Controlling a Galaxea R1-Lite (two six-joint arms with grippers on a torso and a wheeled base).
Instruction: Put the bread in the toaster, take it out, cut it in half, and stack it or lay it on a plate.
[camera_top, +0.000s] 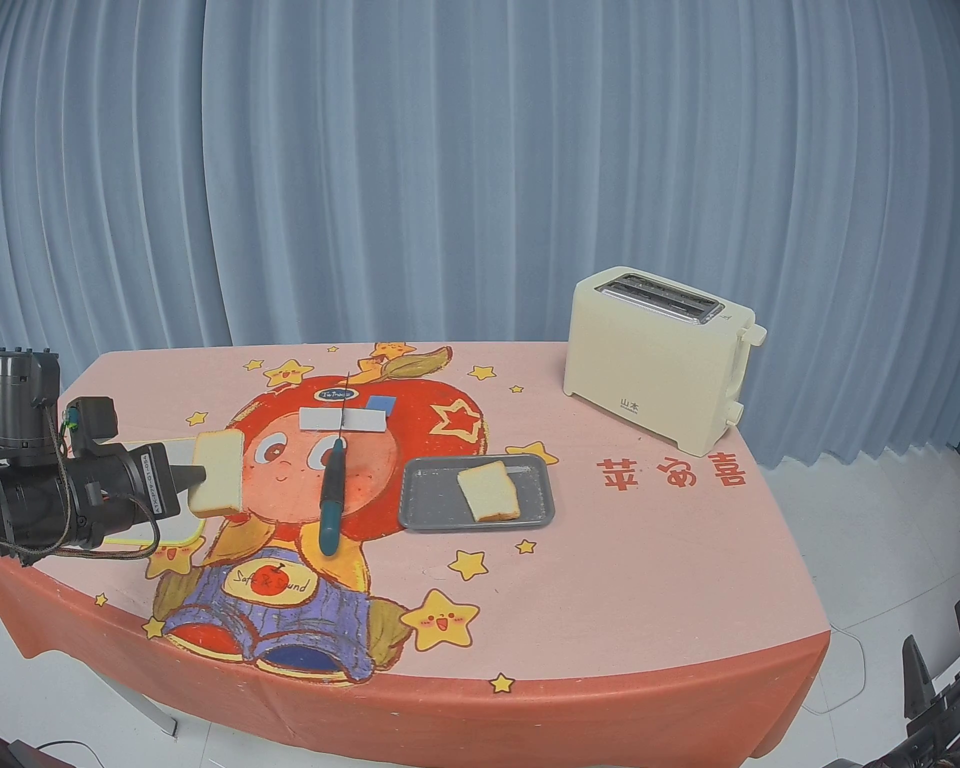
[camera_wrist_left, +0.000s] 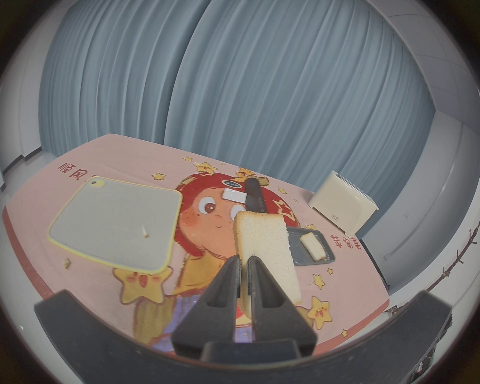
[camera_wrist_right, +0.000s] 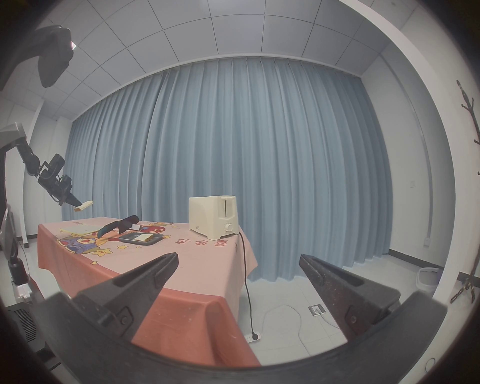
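Tray (camera_top: 425, 500): holds 1 half slice (camera_top: 488, 491); free room is tight.
Knife (camera_top: 331, 495): between tray and left hand (camera_top: 195, 478); a low pass could knock it.
Right hand (camera_wrist_right: 239, 256): spread, off the bench (camera_top: 650, 560).
Left hand: pinches the other half (camera_top: 218, 472) by 1 edge, aloft; it may slip.

1. Pale half slice of white bread (camera_top: 218, 473): on edge in the air, pinched by the left gripper (camera_top: 195, 478), well left of the flat grey rectangular metal tray (camera_top: 430, 520).
2. Second pale half slice (camera_top: 488, 491): flat on that tray.
3. Cream two-slot toaster (camera_top: 655, 360): upright, beyond the tray, to its right.
4. Teal-handled knife (camera_top: 331, 495): just left of the tray, blade pointing away.
5. Grey yellow-rimmed cutting board (camera_wrist_left: 115, 220): flat, far left of the tray.
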